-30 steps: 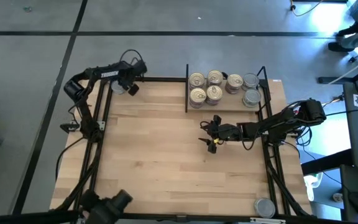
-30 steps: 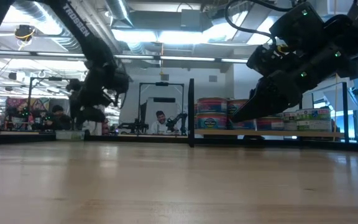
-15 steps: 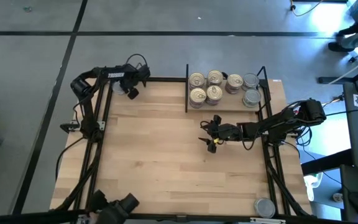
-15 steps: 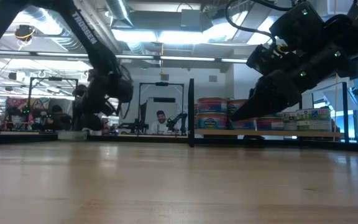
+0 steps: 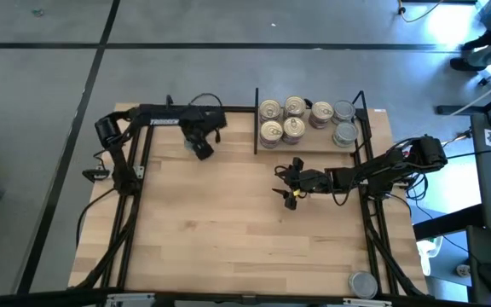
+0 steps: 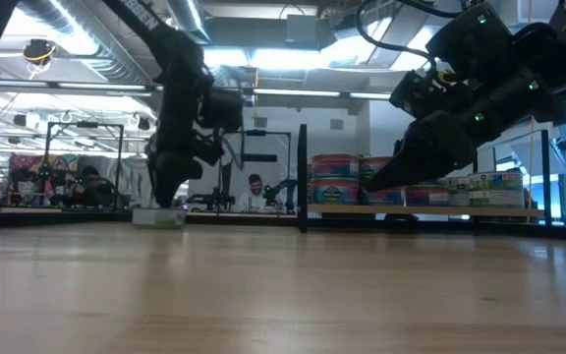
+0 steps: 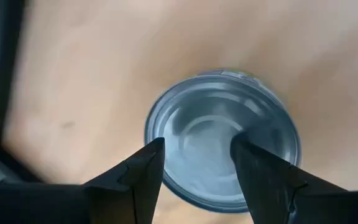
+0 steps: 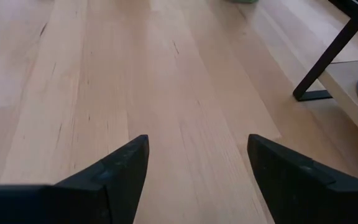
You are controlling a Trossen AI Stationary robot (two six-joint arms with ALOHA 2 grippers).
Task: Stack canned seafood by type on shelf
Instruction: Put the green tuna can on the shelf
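A low round tin with a plain grey lid (image 5: 192, 140) (image 7: 222, 124) stands near the table's far edge, left of the shelf. My left gripper (image 5: 203, 150) (image 7: 197, 142) is over it, fingers apart, pointing steeply down. The shelf (image 5: 309, 147), a light-wood bay behind a black upright divider (image 5: 256, 119), holds several gold-lidded tins (image 5: 294, 106) and two grey-lidded ones (image 5: 344, 132), standing on their bottoms. My right gripper (image 5: 286, 183) (image 8: 197, 140) hangs open in front of the shelf, over bare wood. My left gripper has both fingertips (image 7: 156, 149) over the tin's grey lid (image 7: 197, 118), inside its rim, one near the rim and one near the lid's middle. They come from above, slanting steeply down, and nothing is pinched between them. The tin (image 6: 158, 218) sits upright, seemingly on the table.
Another grey-lidded tin (image 5: 363, 283) lies at the table's near right corner. Black frame bars (image 5: 139, 162) run along the left and right edges. Bare wood (image 5: 228, 222) spreads over the middle and near side. A person (image 6: 254, 185) sits in the room beyond.
My left gripper has swung along the far edge toward the table's right and the shelf, rolling as it went. The grey-lidded tin has gone with it, staying upright and low at the table. My right gripper has kept still.
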